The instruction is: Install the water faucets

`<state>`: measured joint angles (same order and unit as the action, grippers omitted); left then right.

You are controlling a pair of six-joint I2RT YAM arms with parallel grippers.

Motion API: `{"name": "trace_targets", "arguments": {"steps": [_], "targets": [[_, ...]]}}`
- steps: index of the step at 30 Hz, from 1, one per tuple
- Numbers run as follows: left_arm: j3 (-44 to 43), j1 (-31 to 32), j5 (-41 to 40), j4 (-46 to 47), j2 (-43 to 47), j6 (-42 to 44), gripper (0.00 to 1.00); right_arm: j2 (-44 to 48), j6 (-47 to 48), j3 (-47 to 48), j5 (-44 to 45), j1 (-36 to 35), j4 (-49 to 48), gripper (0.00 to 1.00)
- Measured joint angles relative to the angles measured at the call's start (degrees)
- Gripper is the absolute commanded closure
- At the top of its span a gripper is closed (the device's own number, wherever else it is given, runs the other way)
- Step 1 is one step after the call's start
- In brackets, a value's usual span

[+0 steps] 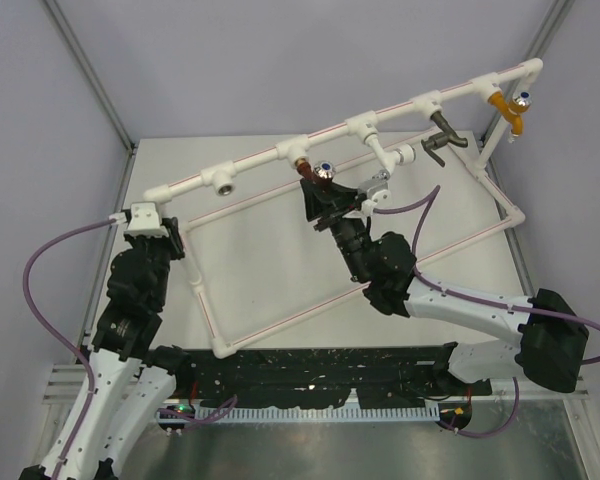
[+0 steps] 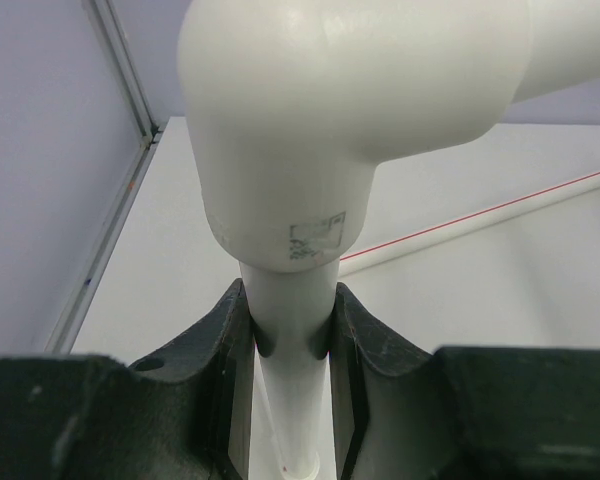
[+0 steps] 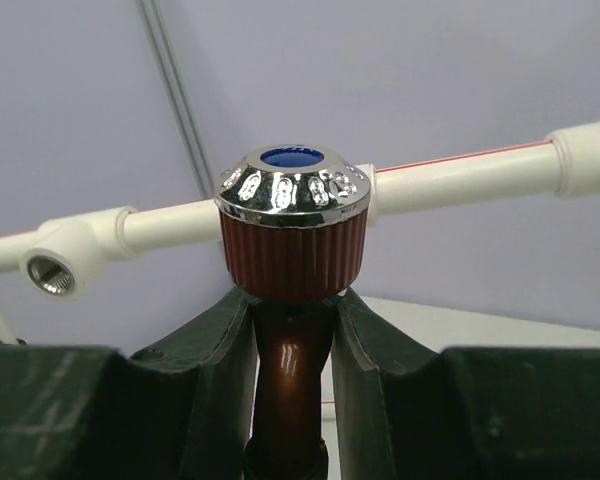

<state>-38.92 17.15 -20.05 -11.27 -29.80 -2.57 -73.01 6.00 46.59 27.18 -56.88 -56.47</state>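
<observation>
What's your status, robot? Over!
Left gripper shut on pipe. Right gripper shut on copper tap, at the tee. Nothing seen blocking.

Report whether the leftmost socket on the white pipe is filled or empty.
Empty. The socket shows bare inner thread, nothing screwed in; the copper tap is held in the right pincer, shut on its neck.
</observation>
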Motion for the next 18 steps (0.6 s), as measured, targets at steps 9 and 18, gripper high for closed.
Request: {"name": "trace_targets", "arguments": {"steps": [9, 18], "targets": [[0.09, 1.90, -1.55, -0.94, 1.05, -0.11, 1.00, -0.17, -23.89, -1.62, 6.14, 0.04, -2.56, 0.95], [-0.17, 1.99, -0.57, -2.36, 1.81, -2.34, 1.00, 2.10, -49.03, -1.60, 8.48, 0.57, 5.53, 0.95]]}}
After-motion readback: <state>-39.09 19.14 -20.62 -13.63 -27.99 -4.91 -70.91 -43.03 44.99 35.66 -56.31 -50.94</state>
